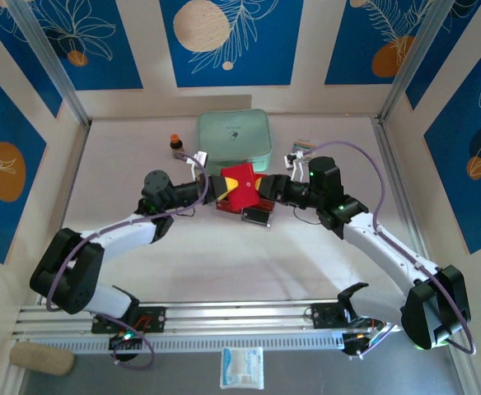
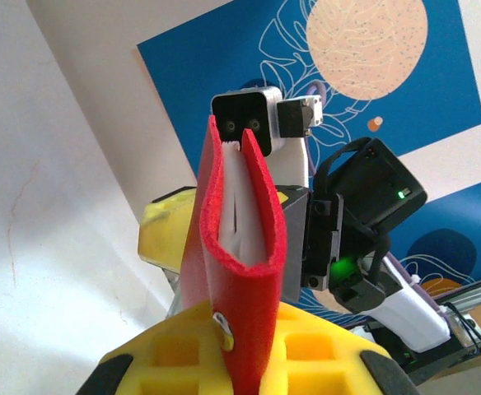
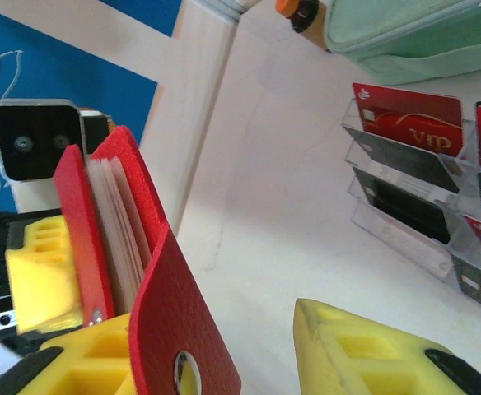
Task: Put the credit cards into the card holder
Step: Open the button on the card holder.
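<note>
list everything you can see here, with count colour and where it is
card holder: one, red, table centre, between both end effectors
credit cards: several, red and dark, in the clear rack
clear rack: one, see-through, on the table by the card holder
case: one, mint green, far centre
bottle: one, small, orange cap, left of the case
striped packet: one, pale multicoloured, right of the case
white packet: one, near edge, centre
beige roll: one, near left corner
left end effector: yellow fingers, shut on the card holder
right end effector: yellow fingers, partly open, at the card holder's flap
</note>
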Robot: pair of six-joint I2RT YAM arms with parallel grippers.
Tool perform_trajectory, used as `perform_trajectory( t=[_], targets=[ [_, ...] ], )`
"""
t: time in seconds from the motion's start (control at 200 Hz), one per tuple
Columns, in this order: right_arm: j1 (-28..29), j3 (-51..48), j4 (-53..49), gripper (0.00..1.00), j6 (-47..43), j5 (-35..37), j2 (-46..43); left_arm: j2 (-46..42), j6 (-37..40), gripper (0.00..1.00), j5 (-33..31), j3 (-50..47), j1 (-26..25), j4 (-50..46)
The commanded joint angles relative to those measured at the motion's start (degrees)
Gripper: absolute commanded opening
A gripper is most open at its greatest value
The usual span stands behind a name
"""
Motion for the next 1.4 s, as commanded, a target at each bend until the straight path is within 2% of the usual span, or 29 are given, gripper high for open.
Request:
perform_trajectory(
  t=[0.0,0.245,0.605,0.765,0.885,1.09,1.39],
  targets=[
    [-0.8,-2.25,4.73,0.38,2.35,-5.92,-2.06,1.15,-3.1,0.0,0.62,1.07,0.39,8.62],
    [-2.72,-5.45,11.34,0.38,6.58,-9.88,-3.78,2.63,-5.71,0.0,0.18,1.48,0.39,12.46],
    [-5.01,-8.16,18.23,0.37,11.45,-10.96,-5.91,3.96,-8.49,0.0,0.07,1.58,0.39,16.21],
    [-4.88,-7.72,20.98,0.5,12.02,-12.52,-4.72,4.18,-9.02,0.0,0.18,1.83,0.3,16.85],
    [-4.62,-7.3,22.84,0.52,12.72,-12.9,-2.8,4.7,-10.13,0.0,0.18,2.24,0.3,18.15],
    [-4.44,-6.84,24.78,0.48,13.24,-13.67,0.08,5.5,-11.48,0.0,0.09,2.3,0.26,20.01],
    [-4.57,-9.05,27.03,0.36,14.2,-14.78,0.97,6.25,-12.82,0.0,-0.17,2.57,0.28,21.97]
  ],
)
